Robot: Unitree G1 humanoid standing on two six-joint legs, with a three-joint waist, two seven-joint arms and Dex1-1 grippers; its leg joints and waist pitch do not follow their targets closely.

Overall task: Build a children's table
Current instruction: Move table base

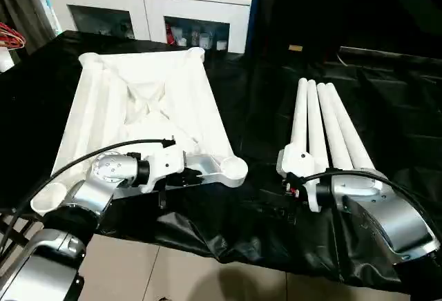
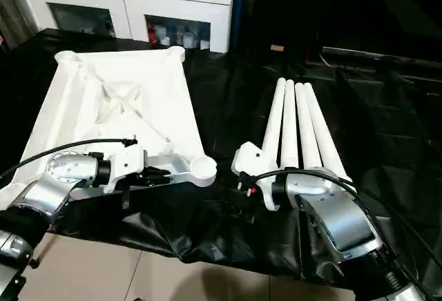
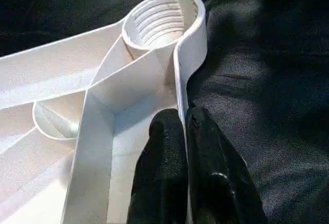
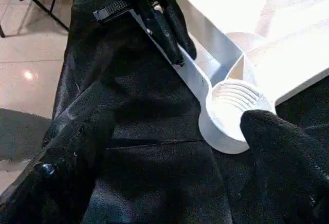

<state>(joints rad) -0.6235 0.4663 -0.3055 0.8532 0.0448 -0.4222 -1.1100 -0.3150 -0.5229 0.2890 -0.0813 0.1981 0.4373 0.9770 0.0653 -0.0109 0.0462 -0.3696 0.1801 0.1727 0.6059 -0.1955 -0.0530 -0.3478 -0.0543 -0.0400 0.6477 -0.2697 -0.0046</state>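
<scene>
Nearest the robot, the left pincer (image 3: 181,131) was pinched tight on the near rim of the upturned table top (image 1: 148,101), just beside its threaded corner socket (image 3: 162,18). The right pincer (image 2: 242,189) stood wide, holding nothing, at the near ends of the four legs (image 1: 324,125), which lay side by side on the black-draped tabletop (image 1: 255,211), right of the top. Farther back stood a white cabinet (image 1: 148,1). No leg was yet fitted; all four apparently remained.

Left claw (image 3: 181,131) pinched shut, forearm bent inward; right claw (image 4: 169,147) spread wide, forearm reaching forward.
</scene>
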